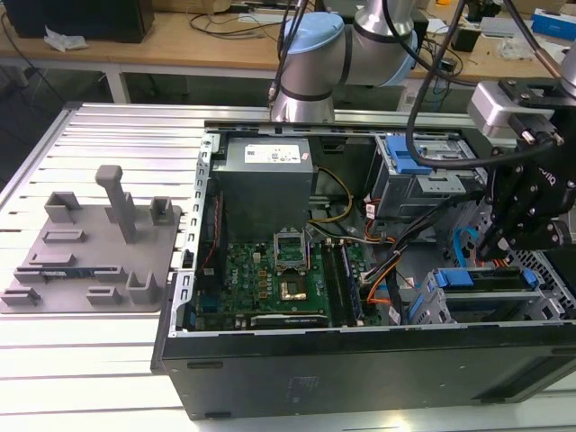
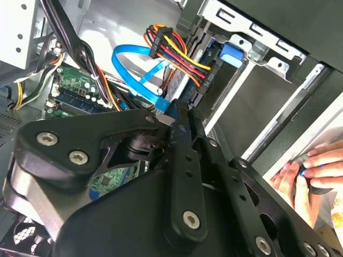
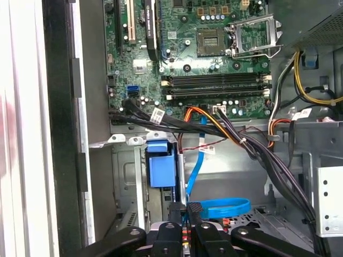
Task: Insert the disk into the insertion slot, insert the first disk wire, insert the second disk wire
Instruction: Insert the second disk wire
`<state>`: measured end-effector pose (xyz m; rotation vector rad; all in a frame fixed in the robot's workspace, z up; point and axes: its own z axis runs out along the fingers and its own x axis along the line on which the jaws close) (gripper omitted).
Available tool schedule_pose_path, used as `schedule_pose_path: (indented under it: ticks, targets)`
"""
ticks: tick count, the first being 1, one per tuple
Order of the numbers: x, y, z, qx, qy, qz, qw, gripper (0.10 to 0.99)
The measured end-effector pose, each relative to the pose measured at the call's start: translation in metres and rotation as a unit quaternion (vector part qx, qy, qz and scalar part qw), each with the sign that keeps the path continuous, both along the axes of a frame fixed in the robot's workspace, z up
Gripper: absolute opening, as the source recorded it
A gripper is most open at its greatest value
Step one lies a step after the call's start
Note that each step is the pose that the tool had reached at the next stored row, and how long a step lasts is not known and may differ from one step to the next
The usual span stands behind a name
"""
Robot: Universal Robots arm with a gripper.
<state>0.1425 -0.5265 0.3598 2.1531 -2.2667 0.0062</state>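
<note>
Pinching shut on a wire plug, tool (image 3: pixel 186 210) sits by disk (image 1: pixel 490 281). Misalignment could bend the connector; blue cable (image 3: pixel 222 208) may snag.

Disk (image 1: pixel 486 290) in the insertion slot (image 1: pixel 540 310) at the exterior view's right, tool (image 1: pixel 504 236) above it

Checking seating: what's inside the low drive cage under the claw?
In the exterior view, the low drive cage holds the disk in its blue caddy. The claw hangs over the disk's rear end, covering the connectors, so wire seating can't be judged.
</note>
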Motion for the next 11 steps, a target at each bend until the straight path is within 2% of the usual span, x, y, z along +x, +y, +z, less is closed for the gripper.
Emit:
schedule_pose_path:
  ticks: [4,9,11]
  targets:
    - [0.0024,-0.0023,-0.0002,0.0000,0.0067,0.000,1.0000,0.161]
    - [0.0028,-0.0025,-0.0004,0.0001,0.0071,0.000,1.0000,0.161]
    - [0.0031,-0.0032,-0.0007,0.0031,0.0072,0.000,1.0000,0.161]
